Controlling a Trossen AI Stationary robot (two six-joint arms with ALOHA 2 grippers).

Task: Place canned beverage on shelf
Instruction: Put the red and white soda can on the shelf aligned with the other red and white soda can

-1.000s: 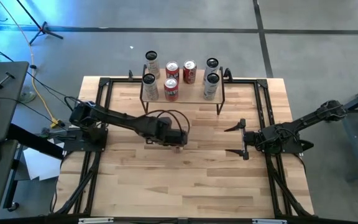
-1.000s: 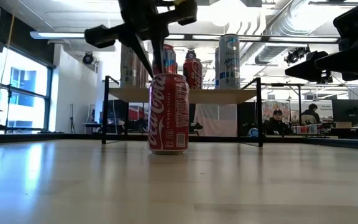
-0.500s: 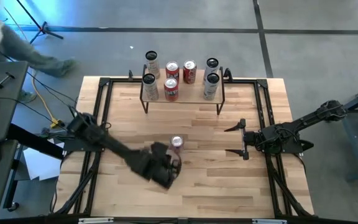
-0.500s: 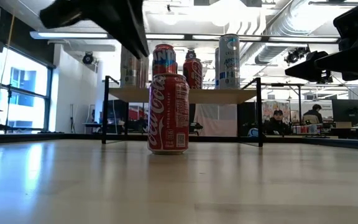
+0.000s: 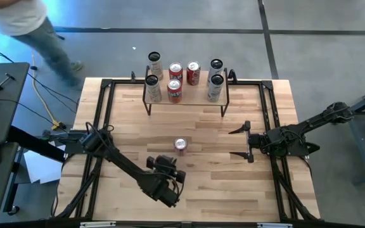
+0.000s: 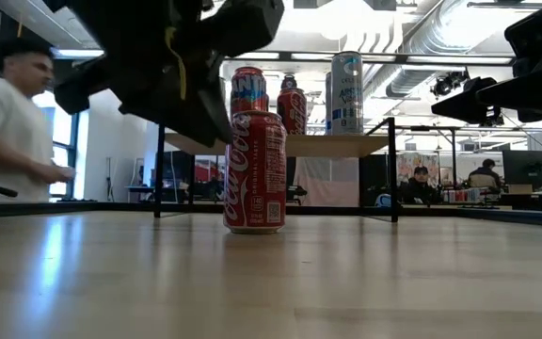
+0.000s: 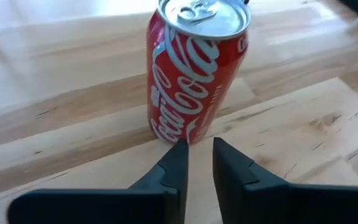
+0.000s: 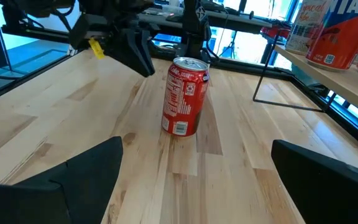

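High view: pale wooden tabletop [image 5: 201, 126], red can [image 5: 180, 145] upright, left tool [image 5: 177, 178] narrow, right tool [image 5: 244, 141] wide.

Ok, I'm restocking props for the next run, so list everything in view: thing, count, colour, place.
Loose can: one, red, upright mid-table, held by neither gripper.
Shelf: one, light wood top on black legs, far side of table.
Cans on shelf, front row: three; silver, red, silver.
Cans on shelf, back row: four; silver, red, red, silver.
Table: one, light wood with black rails.
Person: one, white shirt, beyond the table's left side.
Seated people: at least two, in the room behind; details unclear.
Left gripper: fingers shut, near side of the loose can, not touching it.
Right gripper: open, on the table's right side, facing the can.
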